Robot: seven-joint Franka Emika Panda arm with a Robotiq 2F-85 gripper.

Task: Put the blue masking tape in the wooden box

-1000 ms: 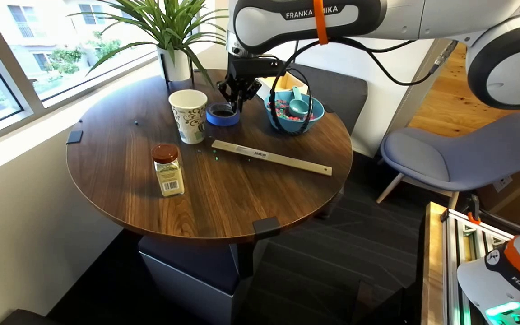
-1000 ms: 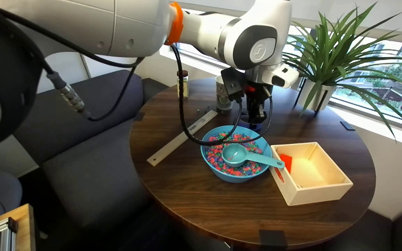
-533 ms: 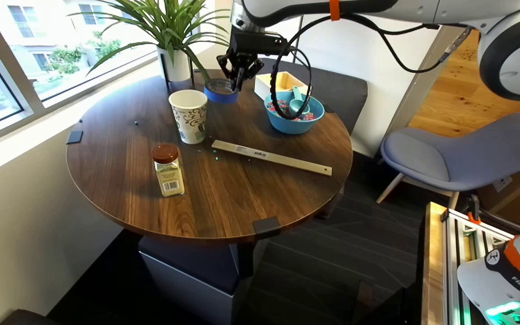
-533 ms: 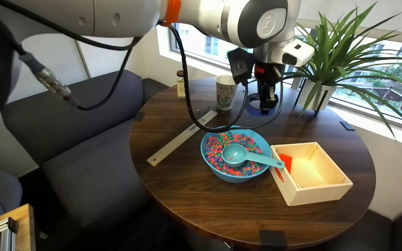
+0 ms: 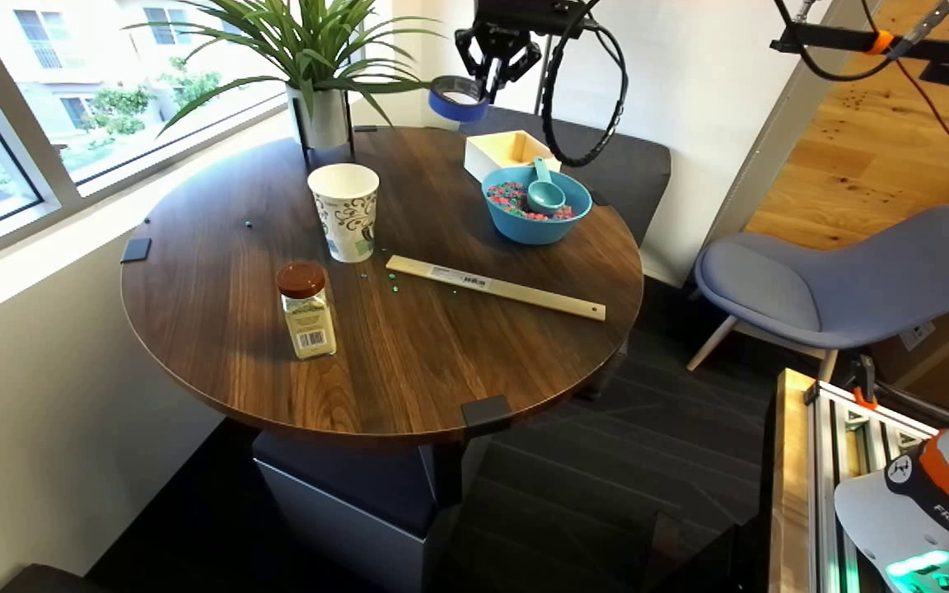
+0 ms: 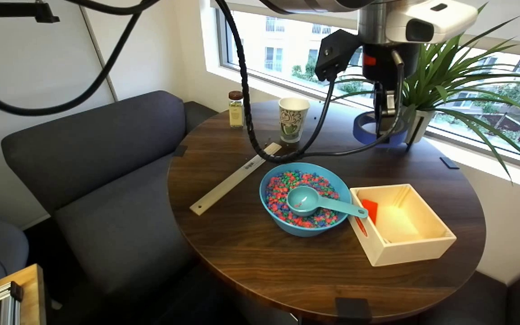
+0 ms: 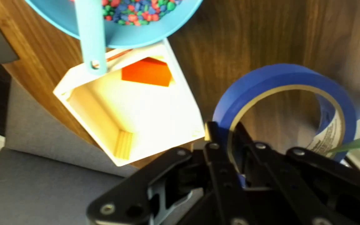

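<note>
The blue masking tape hangs in the air above the table, roughly level. My gripper is shut on one side of the ring, with one finger inside and one outside; the wrist view shows this grip. The tape also shows in an exterior view and large in the wrist view. The pale wooden box stands open on the table, with a red piece inside. In the wrist view the box lies left of the tape. The tape is not over the box.
A blue bowl of coloured bits touches the box; its scoop reaches over the box rim. A white cup, a spice jar and a wooden strip are on the table. A plant stands by the window.
My gripper has lifted the tape from the table beside the cup. It has moved up and to the right in both exterior views. The box and bowl have not moved.
</note>
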